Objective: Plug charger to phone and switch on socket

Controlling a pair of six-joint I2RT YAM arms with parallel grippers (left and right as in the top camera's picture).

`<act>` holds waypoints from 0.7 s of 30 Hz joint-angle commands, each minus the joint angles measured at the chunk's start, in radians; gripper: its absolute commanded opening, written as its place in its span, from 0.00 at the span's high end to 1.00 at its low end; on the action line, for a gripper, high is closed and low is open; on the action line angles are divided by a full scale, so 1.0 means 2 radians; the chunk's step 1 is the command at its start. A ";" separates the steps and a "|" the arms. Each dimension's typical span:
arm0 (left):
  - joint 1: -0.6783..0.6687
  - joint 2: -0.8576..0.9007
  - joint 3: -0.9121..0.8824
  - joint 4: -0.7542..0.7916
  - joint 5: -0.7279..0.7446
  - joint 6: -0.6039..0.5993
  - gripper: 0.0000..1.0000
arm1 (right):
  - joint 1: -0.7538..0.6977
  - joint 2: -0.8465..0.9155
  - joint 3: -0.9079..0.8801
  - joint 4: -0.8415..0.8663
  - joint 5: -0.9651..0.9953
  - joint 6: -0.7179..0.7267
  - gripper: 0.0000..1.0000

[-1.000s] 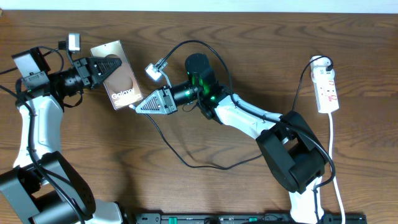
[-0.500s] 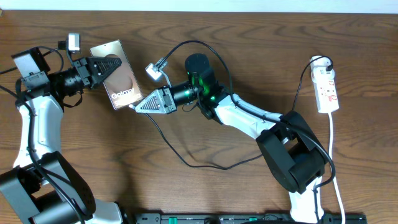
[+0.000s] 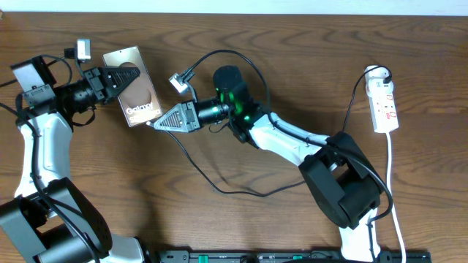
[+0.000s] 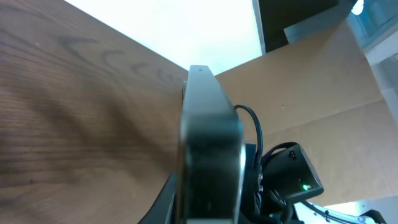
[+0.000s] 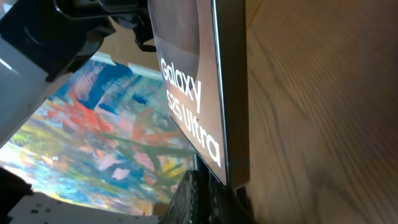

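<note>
My left gripper point(image 3: 126, 76) is shut on the phone point(image 3: 142, 98), a brownish slab with white "Galaxy" lettering, held at the table's left. In the left wrist view the phone point(image 4: 208, 124) shows edge-on between the jaws. My right gripper point(image 3: 155, 123) is shut, with its tip against the phone's lower edge. The charger cable point(image 3: 219, 191) trails from it in a loop across the table. The connector tip is hidden between the fingers. In the right wrist view the phone point(image 5: 186, 74) fills the frame just above my right gripper point(image 5: 208, 196). The white socket point(image 3: 385, 106) lies far right.
A white cord point(image 3: 391, 183) runs from the socket toward the front edge, and a black plug point(image 3: 378, 74) sits at its far end. A black rail point(image 3: 292, 256) lies along the table's front. The right arm's body point(image 3: 344, 183) stands between the centre and the socket.
The left gripper and phone have shifted slightly left and toward the far edge. The right gripper has followed, its tip staying at the phone's lower edge.
</note>
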State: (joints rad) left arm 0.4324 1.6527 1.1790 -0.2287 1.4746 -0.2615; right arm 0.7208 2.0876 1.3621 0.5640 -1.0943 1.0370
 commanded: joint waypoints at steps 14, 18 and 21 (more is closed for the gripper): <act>-0.012 -0.012 0.002 -0.010 0.048 -0.006 0.92 | 0.002 -0.004 0.015 -0.004 0.096 0.020 0.99; -0.012 -0.012 0.002 -0.008 0.048 -0.006 0.93 | 0.002 -0.004 0.015 -0.046 0.082 -0.005 0.99; -0.012 -0.012 0.002 -0.005 0.048 -0.006 0.92 | 0.002 -0.004 0.015 -0.108 0.072 -0.043 0.99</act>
State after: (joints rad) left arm 0.4282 1.6527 1.1786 -0.2295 1.4563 -0.2344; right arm 0.7315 2.0792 1.3834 0.4103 -1.0527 1.0233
